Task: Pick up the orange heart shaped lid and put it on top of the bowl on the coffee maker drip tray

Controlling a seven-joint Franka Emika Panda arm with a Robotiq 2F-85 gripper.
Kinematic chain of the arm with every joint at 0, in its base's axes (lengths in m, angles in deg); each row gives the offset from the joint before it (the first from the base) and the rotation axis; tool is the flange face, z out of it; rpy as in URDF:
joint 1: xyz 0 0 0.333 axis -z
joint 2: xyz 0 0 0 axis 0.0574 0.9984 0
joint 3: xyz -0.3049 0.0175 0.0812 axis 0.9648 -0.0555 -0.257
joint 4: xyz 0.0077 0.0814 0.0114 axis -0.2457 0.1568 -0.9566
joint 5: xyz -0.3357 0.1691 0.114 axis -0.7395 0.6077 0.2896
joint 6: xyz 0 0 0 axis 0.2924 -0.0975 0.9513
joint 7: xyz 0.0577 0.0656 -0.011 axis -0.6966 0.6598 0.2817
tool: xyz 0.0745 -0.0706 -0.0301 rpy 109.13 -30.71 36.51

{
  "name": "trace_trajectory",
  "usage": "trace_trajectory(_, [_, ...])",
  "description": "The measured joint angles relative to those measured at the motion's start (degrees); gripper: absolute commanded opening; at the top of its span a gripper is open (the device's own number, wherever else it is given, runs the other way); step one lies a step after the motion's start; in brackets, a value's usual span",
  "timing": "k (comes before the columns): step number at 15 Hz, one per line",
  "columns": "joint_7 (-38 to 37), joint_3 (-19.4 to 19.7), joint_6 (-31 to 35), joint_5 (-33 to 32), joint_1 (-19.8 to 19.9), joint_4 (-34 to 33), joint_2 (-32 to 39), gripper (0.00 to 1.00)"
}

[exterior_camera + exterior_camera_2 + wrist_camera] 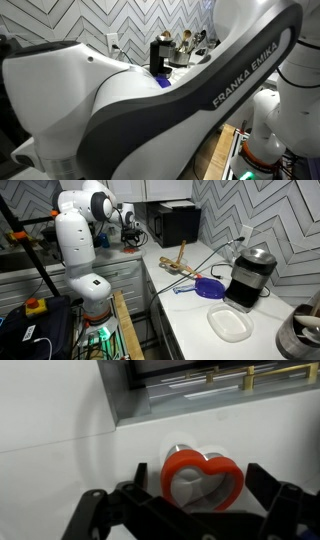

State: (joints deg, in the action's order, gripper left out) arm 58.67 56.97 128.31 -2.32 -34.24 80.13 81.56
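The orange-red heart-shaped lid point(203, 478) with a paler centre lies on the white counter in the wrist view, between my gripper's point(200, 485) two black fingers. The fingers stand a little off its sides, so the gripper is open around it. In an exterior view the gripper point(130, 237) is low over the far end of the counter, with a red speck at its tips. The blue-purple bowl point(210, 288) sits at the foot of the black coffee maker point(250, 275), far from the gripper. The arm hides most of an exterior view, where the coffee maker point(160, 55) and bowl point(163, 82) just show.
A black boxy appliance point(173, 225) stands at the counter's far end, close to the gripper; its edge shows in the wrist view point(200, 390). A wooden spoon point(178, 262) lies mid-counter. A white plate point(230, 323) and a metal pot point(300, 335) sit at the near end.
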Motion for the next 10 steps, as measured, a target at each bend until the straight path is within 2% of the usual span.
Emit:
trace_trajectory(4, [-5.8,-1.0,3.1,-3.5,-0.3,-0.2,1.3,0.99])
trace_trajectory(8, [-13.1,-1.2,6.2,-10.9,-1.2,-0.8,3.9,0.86])
trace_trajectory(9, [-14.8,-1.2,6.9,-12.9,-1.3,-1.1,4.7,0.77])
trace_trajectory(10, [-16.2,-1.1,7.4,-14.4,-1.4,-1.3,5.5,0.76])
